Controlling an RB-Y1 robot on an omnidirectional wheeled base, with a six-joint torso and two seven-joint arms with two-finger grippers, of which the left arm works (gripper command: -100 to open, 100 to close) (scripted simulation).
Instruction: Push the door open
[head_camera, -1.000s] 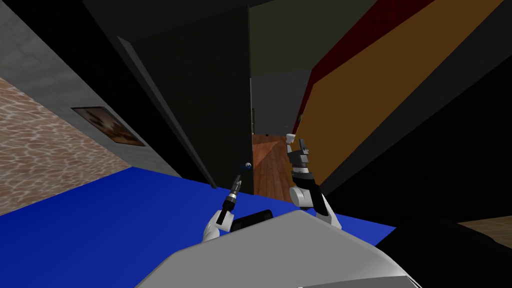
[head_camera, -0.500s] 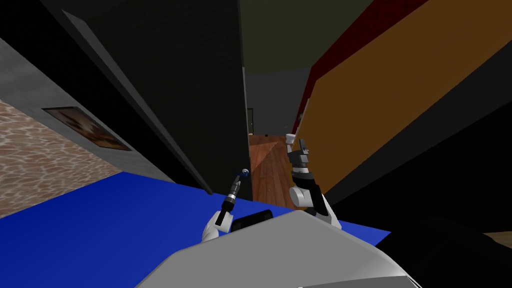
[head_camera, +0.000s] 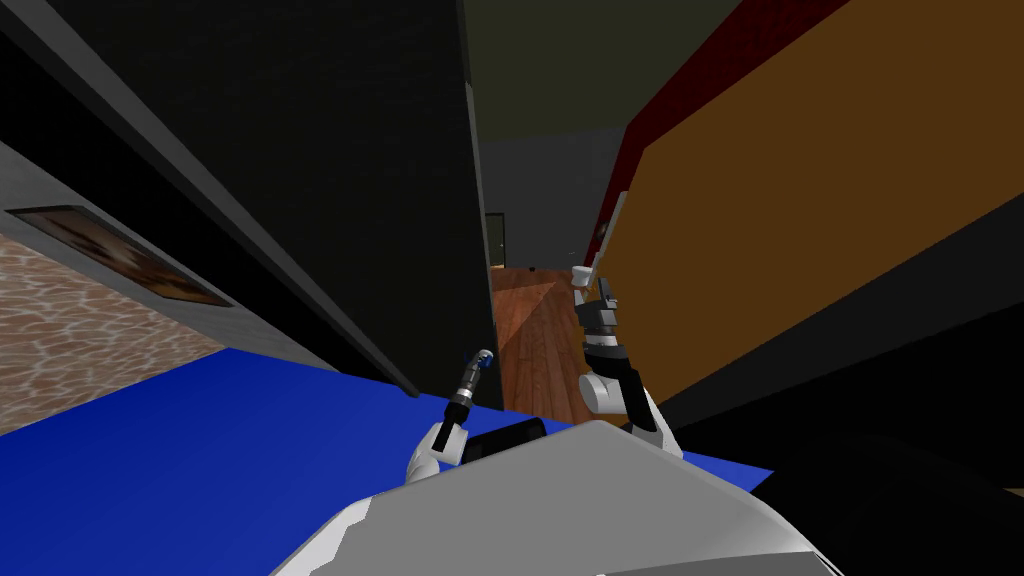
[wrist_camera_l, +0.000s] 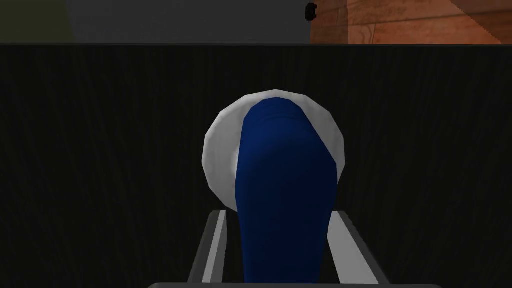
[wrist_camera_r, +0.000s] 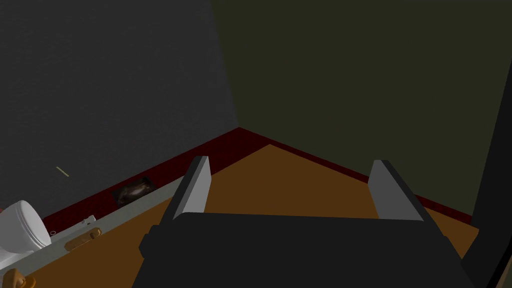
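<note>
Door (head_camera: 380, 200): a dark panel left of centre in the head view. It stands ajar, with a narrow gap between its free edge and the orange wall (head_camera: 800, 200).
Gap: the wood floor (head_camera: 535, 340) of the space beyond shows through it.
Handle (wrist_camera_l: 282, 165): blue, set on a round white plate (wrist_camera_l: 220, 150) near the door's free edge.
Left gripper (head_camera: 478, 362): at the handle. Its fingers (wrist_camera_l: 212, 245) stand open at the handle's two sides, not clamped on it.
Right gripper (wrist_camera_r: 290, 161): raised on the right of the gap, just beside the orange wall. Its fingers are wide apart and hold nothing.
Near floor (head_camera: 200, 450): blue, on my side of the door.
Step in hand: judged to be mid-push. The handle is between the open fingers and the door is partly open, but the gap looks too narrow for the body to pass.
Next move: probably a forward push through the left arm along the arc of the door's swing, with the base following. The wrist would need to turn with the panel so the fingers are not twisted off the handle.
Risk: the right arm is close to the wall and the opening, and it could catch there as the body advances.
</note>
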